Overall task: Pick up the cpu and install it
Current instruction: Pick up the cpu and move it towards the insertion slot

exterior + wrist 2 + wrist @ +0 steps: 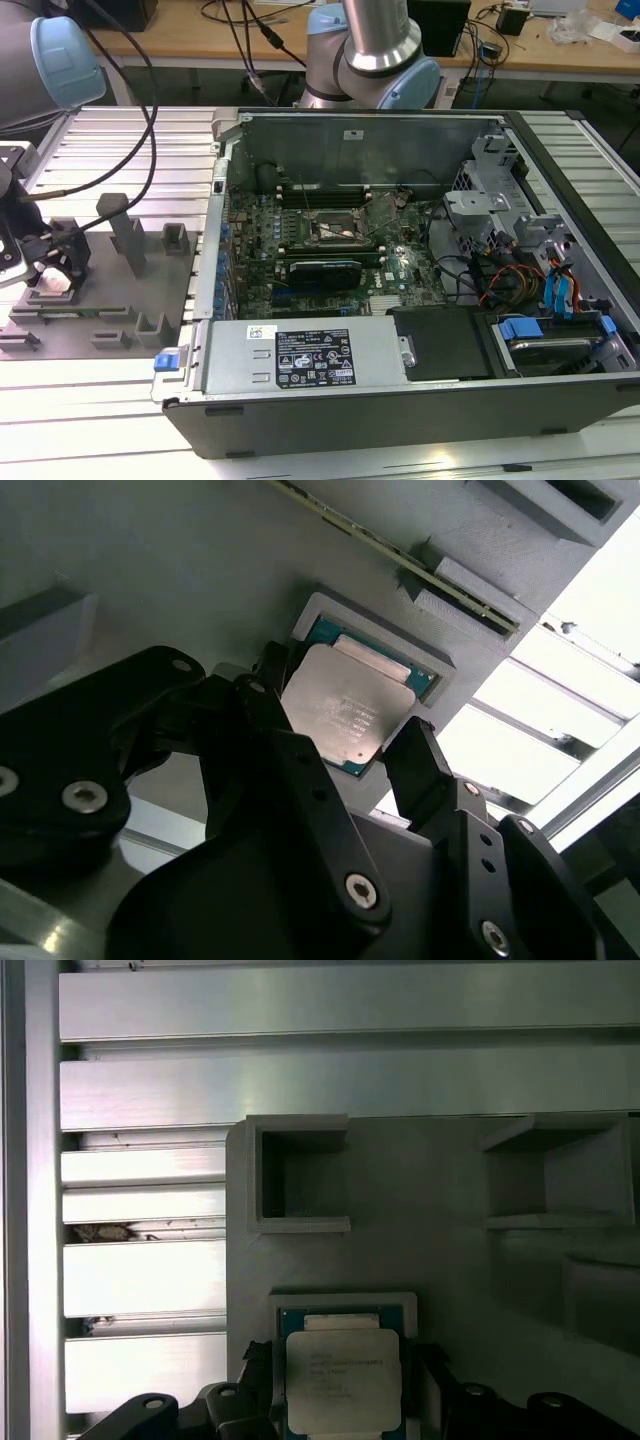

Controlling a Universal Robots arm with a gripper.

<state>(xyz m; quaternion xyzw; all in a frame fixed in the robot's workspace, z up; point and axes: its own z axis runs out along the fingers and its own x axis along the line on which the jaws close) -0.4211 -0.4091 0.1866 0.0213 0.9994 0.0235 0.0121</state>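
Observation:
The cpu [345, 710] is a flat square chip with a silver top and a green rim, lying in a shallow grey pocket [318, 610] of the fixture plate. It shows the same way in the first wrist view, cpu [343, 1365]. My gripper [340, 725] hangs low over it, and its black fingers [420, 765] stand on opposite sides of the chip, open, with small gaps showing. In the exterior view the gripper [45, 262] is at the far left over the grey fixture plate [110, 320]. The motherboard's dark socket [335, 232] lies inside the open computer case.
Grey posts and blocks [128, 240] rise from the fixture plate close to the gripper. The open computer case [400, 330] takes up the middle and the exterior view's right, with drive cages [490, 200] and cables. Ribbed aluminium table [130, 130] lies around it.

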